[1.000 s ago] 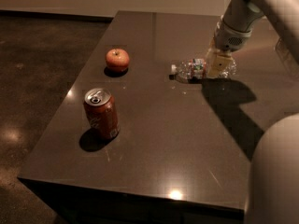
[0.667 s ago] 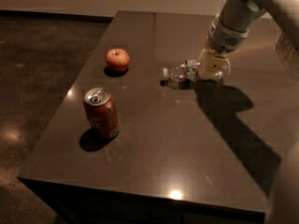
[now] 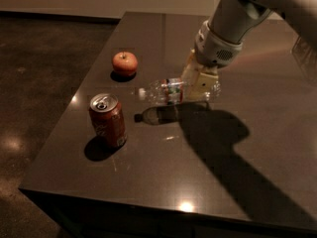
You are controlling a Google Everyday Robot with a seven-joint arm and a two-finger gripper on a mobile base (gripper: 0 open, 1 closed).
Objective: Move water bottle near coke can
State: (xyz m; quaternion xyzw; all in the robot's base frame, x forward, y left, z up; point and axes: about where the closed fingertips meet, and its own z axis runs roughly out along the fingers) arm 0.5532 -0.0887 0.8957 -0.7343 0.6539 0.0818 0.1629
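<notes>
The water bottle lies on its side in the air, white cap pointing left, a little above the dark table; its shadow shows just beneath it. My gripper comes in from the upper right and is shut on the bottle's right end. The coke can stands upright near the table's left front, to the lower left of the bottle's cap and apart from it.
A red-orange apple sits on the table behind the can, left of the bottle. The table's left edge runs close to the can and apple. My arm's shadow falls across the table's right half.
My gripper has carried the water bottle leftward and toward the front of the table, closer to the coke can, and the bottle is now off the surface.
</notes>
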